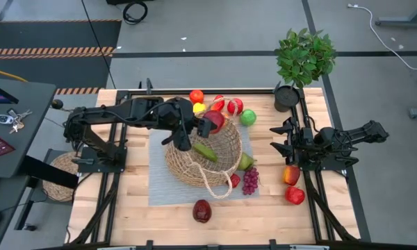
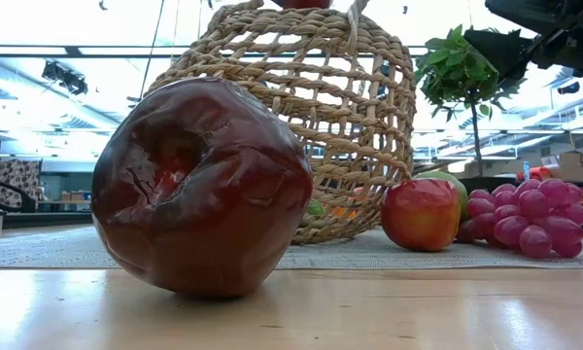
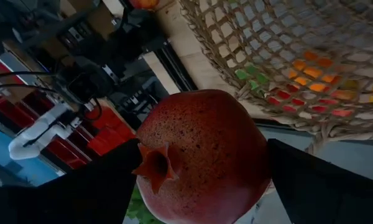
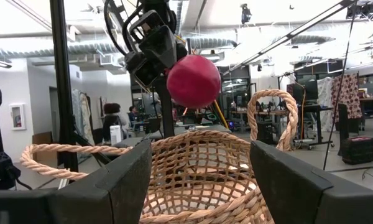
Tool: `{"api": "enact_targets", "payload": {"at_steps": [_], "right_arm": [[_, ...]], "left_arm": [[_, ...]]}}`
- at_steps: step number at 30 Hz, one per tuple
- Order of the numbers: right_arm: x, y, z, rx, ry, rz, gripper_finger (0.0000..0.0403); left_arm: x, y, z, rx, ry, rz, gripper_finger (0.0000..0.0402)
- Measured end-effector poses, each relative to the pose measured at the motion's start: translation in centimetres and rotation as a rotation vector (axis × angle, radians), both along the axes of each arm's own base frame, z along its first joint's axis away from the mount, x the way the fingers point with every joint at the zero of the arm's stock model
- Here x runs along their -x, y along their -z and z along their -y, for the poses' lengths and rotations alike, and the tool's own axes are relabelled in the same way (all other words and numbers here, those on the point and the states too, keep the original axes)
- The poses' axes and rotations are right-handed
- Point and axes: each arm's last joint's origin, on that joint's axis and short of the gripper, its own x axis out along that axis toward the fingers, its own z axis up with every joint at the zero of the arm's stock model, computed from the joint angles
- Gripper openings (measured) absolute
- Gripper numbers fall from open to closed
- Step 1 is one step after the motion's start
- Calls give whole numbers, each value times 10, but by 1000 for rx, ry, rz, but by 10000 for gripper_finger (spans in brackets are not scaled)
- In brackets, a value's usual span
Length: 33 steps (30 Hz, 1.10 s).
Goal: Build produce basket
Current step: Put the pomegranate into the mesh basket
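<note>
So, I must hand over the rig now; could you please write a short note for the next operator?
Left gripper: shut on the pomegranate, held above the basket's open mouth.
Right gripper: open, waiting at the right of the table, pointing toward the basket.
Done: a green piece is already in the basket.
Left: release the pomegranate, then load the green apple, grapes, dark red apple, two red apples at the right, and the pieces behind the basket.

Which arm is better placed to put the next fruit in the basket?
Left: its claw already holds a red pomegranate above the basket rim. The right claw is open and empty beside it.
</note>
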Motion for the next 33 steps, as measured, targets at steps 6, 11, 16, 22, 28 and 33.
{"api": "enact_targets", "payload": {"at_steps": [6, 11, 16, 22, 28, 33], "right_arm": [[0, 0, 0, 0, 0, 0, 275], [0, 0, 0, 0, 0, 0, 275], [0, 0, 0, 0, 0, 0, 275], [0, 0, 0, 0, 0, 0, 275], [0, 0, 0, 0, 0, 0, 275], [0, 0, 0, 0, -1, 0, 275]], "left_arm": [[0, 0, -6, 217, -181, 64, 332], [0, 0, -13, 520, -427, 160, 332], [0, 0, -15, 815, -653, 254, 332], [0, 0, -13, 1137, -887, 352, 332], [0, 0, -13, 1468, -1132, 454, 332], [0, 0, -13, 1743, -1334, 539, 332]]}}
